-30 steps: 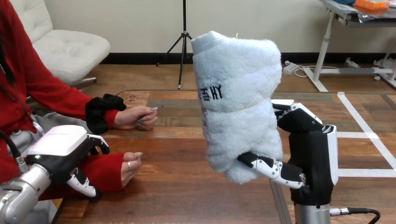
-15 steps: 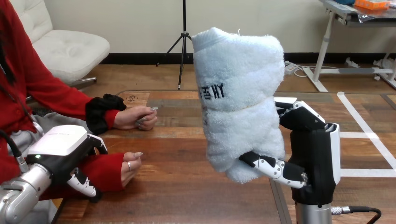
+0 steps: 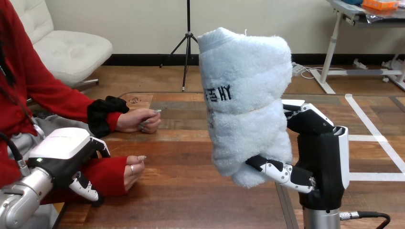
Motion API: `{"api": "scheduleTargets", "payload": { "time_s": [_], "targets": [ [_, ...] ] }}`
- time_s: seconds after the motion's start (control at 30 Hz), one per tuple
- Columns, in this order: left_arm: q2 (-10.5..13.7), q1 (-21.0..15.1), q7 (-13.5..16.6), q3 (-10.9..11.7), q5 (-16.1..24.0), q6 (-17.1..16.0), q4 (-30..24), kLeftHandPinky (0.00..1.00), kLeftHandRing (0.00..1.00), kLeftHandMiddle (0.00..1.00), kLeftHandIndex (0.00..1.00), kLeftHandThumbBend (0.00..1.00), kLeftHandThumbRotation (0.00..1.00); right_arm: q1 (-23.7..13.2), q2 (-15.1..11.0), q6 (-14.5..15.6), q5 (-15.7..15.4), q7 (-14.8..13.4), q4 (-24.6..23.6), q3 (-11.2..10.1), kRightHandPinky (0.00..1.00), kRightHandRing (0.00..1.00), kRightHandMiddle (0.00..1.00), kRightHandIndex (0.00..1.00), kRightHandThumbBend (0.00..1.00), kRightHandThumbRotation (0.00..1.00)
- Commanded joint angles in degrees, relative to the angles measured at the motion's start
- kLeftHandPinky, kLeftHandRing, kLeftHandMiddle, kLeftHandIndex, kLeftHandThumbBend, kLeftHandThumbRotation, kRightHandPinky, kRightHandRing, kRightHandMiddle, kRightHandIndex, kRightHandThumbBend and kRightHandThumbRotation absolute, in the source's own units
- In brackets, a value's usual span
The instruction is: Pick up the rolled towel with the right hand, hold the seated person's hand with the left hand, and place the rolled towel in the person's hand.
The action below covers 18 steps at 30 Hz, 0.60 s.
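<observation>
The rolled white towel (image 3: 246, 95) stands upright in the air above the wooden table (image 3: 186, 200), right of centre. My right hand (image 3: 321, 157) is shut on its lower end, thumb across the front and fingers behind. My left hand (image 3: 59, 153) is at the lower left, white shell upward and open. The person's red sleeve (image 3: 102, 174) shows between its thumb and fingers; I cannot tell whether they touch. The person's near hand (image 3: 133, 170) rests on the table just right of my left hand. The person's far hand (image 3: 139, 120) lies loosely closed further back.
White tape lines (image 3: 377, 138) cross the table's right part, behind my right hand. A seam (image 3: 285, 207) runs down the tabletop under the towel. Bare wood lies between the person's hands and the towel.
My right hand has drifted slightly to the right with the towel. My left hand and the person's hands have hardly moved.
</observation>
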Motion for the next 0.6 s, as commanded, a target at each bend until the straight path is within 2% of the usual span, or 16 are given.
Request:
{"api": "scheduleTargets", "payload": {
  "time_s": [0.0,0.23,0.57],
  "targets": [
    [0.2,-1.4,1.5,-0.9,0.3,-0.8,0.2,0.54,0.58,0.62,0.66,1.0,0.0,-1.4,-0.7,-1.5,1.8,0.1,-3.6,0.4,0.29,0.36,0.49,0.57,0.75,0.19],
    [0.3,-1.3,2.3,-0.9,0.8,-0.4,0.2,0.61,0.66,0.71,0.74,1.0,0.02,-0.9,-0.6,-0.8,2.7,0.6,-4.5,0.6,0.3,0.37,0.48,0.57,0.76,0.2],
    [0.5,-1.2,2.0,-1.3,1.9,1.0,-0.1,0.64,0.69,0.75,0.78,1.0,0.08,-0.8,-0.5,-1.0,3.5,1.5,-4.9,0.4,0.29,0.37,0.48,0.57,0.76,0.2]
  ]
}}
